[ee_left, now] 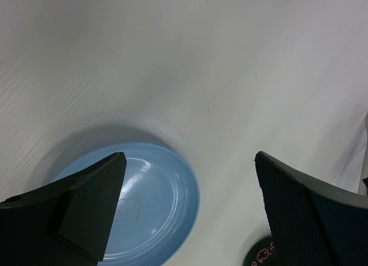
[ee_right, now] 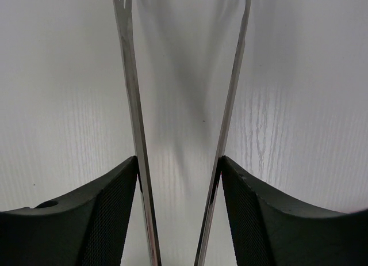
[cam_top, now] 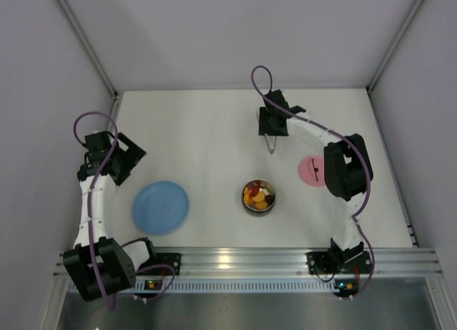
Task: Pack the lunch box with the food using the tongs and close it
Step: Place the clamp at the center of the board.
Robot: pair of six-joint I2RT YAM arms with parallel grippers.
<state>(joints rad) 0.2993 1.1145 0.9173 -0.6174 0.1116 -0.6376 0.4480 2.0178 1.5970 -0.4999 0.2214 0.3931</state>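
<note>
Closest to my right wrist lens are the two dark fingers [ee_right: 109, 220] of the right pincer [ee_right: 179, 162], and each one has an arm of the tongs [ee_right: 130, 76] lying flat against its inner face. I read that as a grasp: the tongs are sprung apart into their V and the fingers only brace them, so the hold looks light, not a hard squeeze. Nothing sits between the two steel arms in the stretch I can see, though their tips run off the top of that view. From overhead this arm reaches well out to the far side of the desk [cam_top: 214, 130], with the tongs pointing down at bare surface, well apart from everything else. The lunch box [cam_top: 258, 212] stands near the middle, toward the near edge, and the food [cam_top: 257, 194] is heaped inside it in orange, yellow and red. The blue plate [cam_top: 161, 207] to its left shows no pieces, so I judge the packing done and the tongs carried out here to be set aside where they won't block the closing. The pink lid [cam_top: 307, 174] lies flat to the right of the box, partly under the right arm's elbow, within that arm's reach. The left pincer [ee_left: 188, 156] hangs released above the plate's edge, fingers wide with nothing between them, parked clear of the box.
</note>
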